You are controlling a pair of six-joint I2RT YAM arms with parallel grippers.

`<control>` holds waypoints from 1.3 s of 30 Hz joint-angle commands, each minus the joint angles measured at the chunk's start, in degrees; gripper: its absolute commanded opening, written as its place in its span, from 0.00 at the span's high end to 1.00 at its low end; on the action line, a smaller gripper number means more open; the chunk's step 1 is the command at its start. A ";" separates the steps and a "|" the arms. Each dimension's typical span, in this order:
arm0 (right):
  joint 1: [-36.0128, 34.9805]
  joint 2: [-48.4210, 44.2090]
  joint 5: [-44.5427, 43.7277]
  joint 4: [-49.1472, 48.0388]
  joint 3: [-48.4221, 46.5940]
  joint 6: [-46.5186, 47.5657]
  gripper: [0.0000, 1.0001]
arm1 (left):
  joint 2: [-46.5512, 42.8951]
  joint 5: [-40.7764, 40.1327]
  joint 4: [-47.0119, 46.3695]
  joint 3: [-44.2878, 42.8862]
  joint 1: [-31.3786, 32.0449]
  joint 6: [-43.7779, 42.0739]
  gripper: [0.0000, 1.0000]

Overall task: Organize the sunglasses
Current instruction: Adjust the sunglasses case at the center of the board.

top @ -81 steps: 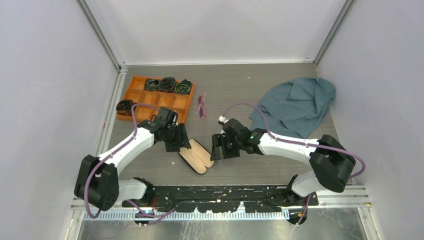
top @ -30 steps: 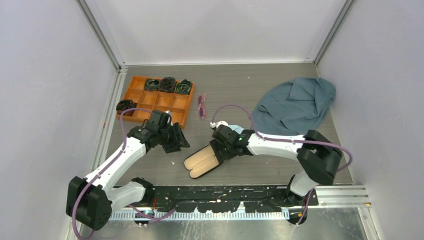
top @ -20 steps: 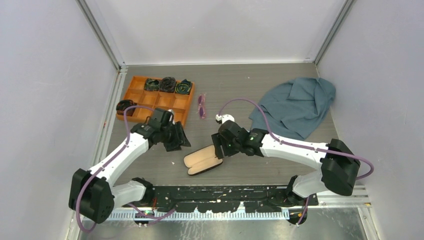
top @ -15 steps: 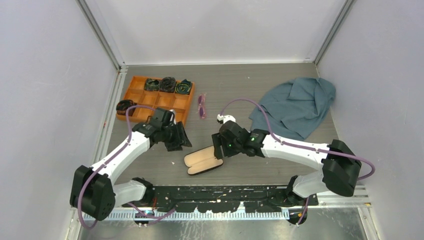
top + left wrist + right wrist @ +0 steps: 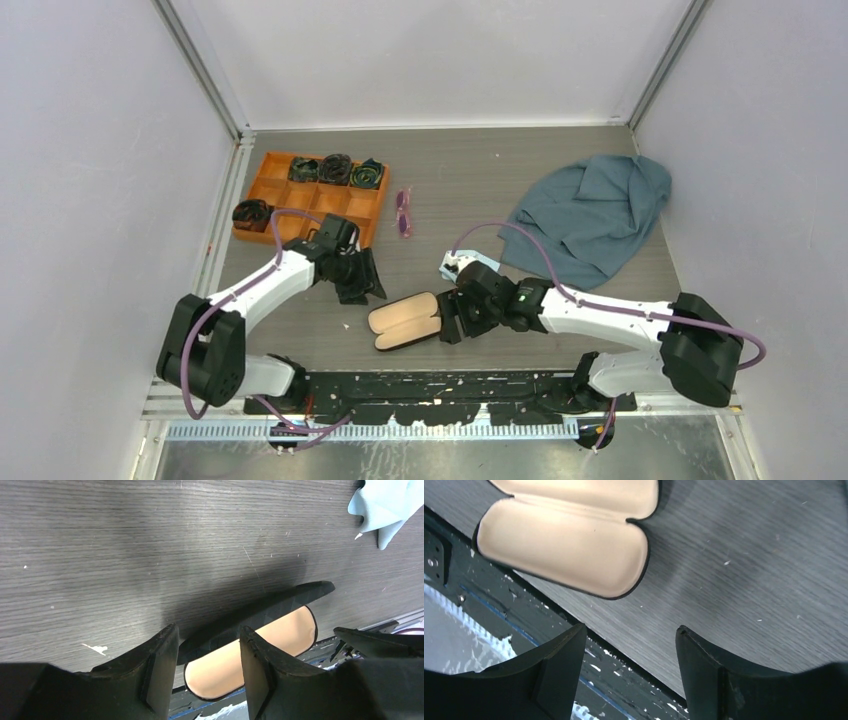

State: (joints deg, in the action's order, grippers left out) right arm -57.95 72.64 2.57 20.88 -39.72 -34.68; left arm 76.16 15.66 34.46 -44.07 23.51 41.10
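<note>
Left arm bending in from the near left, left gripper (image 5: 362, 280) hovering with fingers spread and empty just far-left of the open case (image 5: 403, 320), right arm stretching low leftward, right gripper (image 5: 629, 630) gaping empty beside the case's right end, sunglasses (image 5: 403, 212) lying farther back, just right of the orange tray (image 5: 310, 200).

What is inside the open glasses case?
Only bare tan lining shows in both halves of the glasses case. The sunglasses lie on the table beside the orange tray. Nothing covers the lining.
</note>
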 commanded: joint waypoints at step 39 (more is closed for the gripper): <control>13.64 3.96 0.90 -4.19 -3.92 -1.10 0.28 | -9.86 -1.29 -0.51 3.50 7.42 6.36 0.53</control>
State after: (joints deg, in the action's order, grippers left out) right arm -45.21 79.83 6.15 14.02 -40.97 -36.73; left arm 67.61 15.97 32.97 -37.69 30.79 47.72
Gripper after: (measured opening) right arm 0.716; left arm 0.468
